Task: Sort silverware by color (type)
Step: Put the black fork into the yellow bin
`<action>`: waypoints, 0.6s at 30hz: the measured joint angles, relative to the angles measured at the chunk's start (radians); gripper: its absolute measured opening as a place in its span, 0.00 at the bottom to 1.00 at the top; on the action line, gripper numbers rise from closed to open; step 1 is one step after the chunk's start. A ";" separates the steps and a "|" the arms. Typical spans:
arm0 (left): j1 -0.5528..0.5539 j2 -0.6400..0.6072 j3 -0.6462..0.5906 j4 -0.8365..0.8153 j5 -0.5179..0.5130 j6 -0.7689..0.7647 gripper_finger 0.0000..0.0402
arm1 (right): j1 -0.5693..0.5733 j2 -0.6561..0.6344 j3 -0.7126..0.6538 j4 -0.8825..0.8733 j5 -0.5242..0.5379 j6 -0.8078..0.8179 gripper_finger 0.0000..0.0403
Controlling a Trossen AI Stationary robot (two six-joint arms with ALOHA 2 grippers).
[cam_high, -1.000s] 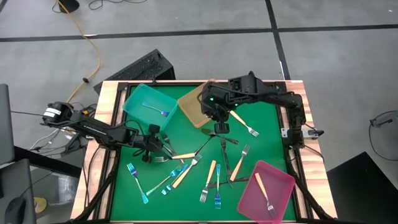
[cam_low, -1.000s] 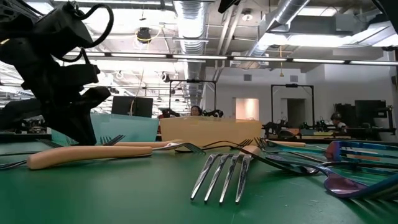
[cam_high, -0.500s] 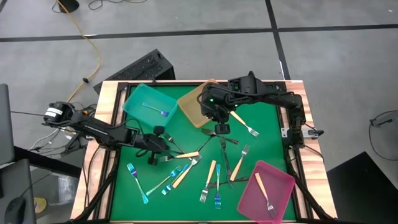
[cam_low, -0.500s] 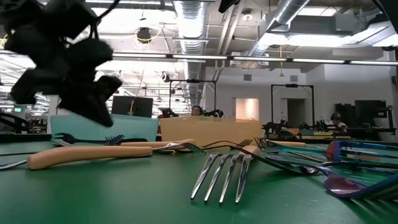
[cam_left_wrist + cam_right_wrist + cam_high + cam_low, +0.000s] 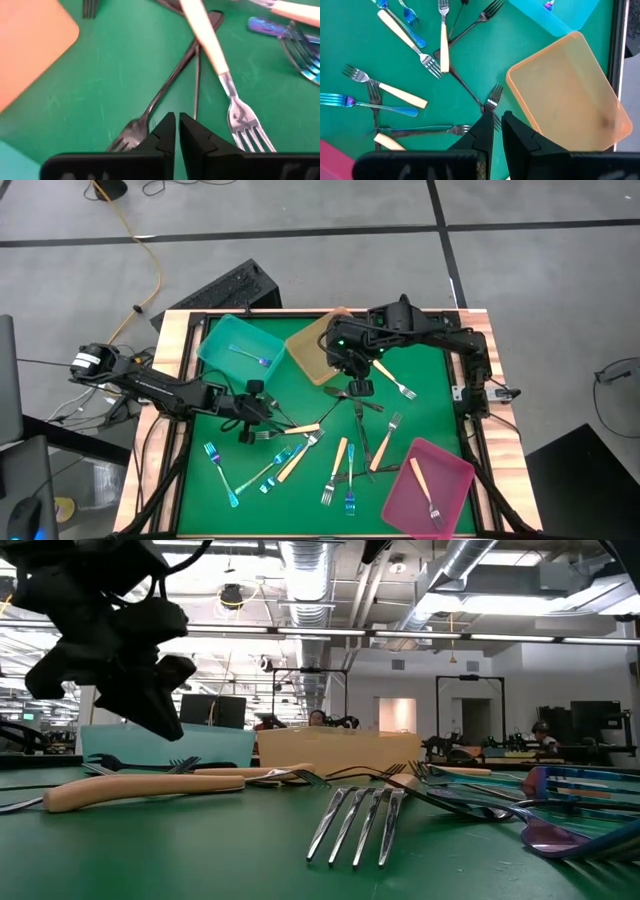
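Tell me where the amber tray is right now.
In the high view the amber tray sits at the table's far edge near the middle, touching the teal tray on its left, with the right claw just beside it.
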 joint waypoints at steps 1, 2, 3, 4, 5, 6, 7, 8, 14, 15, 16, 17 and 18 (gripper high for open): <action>0.000 0.000 0.000 -0.005 -0.003 -0.007 0.06 | 0.003 0.000 0.000 0.000 0.000 0.000 0.16; 0.000 0.000 0.000 -0.008 -0.004 -0.014 0.08 | 0.007 0.000 0.000 0.000 0.000 0.000 0.16; 0.000 0.000 0.000 -0.007 -0.007 -0.025 0.10 | 0.009 0.000 0.000 0.000 0.000 0.000 0.16; 0.000 0.000 0.000 -0.006 -0.010 -0.039 0.13 | 0.011 0.000 0.000 0.000 0.000 0.000 0.16; 0.000 0.000 0.000 -0.006 -0.014 -0.047 0.16 | 0.013 0.000 0.000 0.001 0.000 0.000 0.16; 0.000 0.000 0.000 -0.007 -0.019 -0.048 0.19 | 0.014 0.000 0.000 0.001 0.000 0.000 0.16; 0.000 0.000 0.000 -0.007 -0.024 -0.050 0.22 | 0.017 0.000 0.000 0.001 0.000 0.003 0.16; 0.000 0.000 0.000 -0.009 -0.029 -0.055 0.25 | 0.020 0.000 0.000 0.001 0.000 0.006 0.16; 0.000 0.000 0.000 -0.045 0.013 -0.066 0.35 | 0.022 0.000 0.000 0.002 0.000 0.007 0.16; 0.000 0.000 0.000 -0.056 0.003 -0.073 0.35 | 0.022 0.000 0.000 0.002 0.000 0.007 0.16; 0.003 0.000 0.000 -0.069 -0.005 -0.076 0.35 | 0.022 0.000 0.000 0.002 0.000 0.007 0.16; 0.007 0.000 0.000 -0.077 -0.005 -0.077 0.35 | 0.021 0.000 0.000 0.003 0.000 0.007 0.16; 0.011 0.000 0.000 -0.083 -0.002 -0.080 0.35 | 0.021 0.000 0.000 0.005 0.000 0.007 0.16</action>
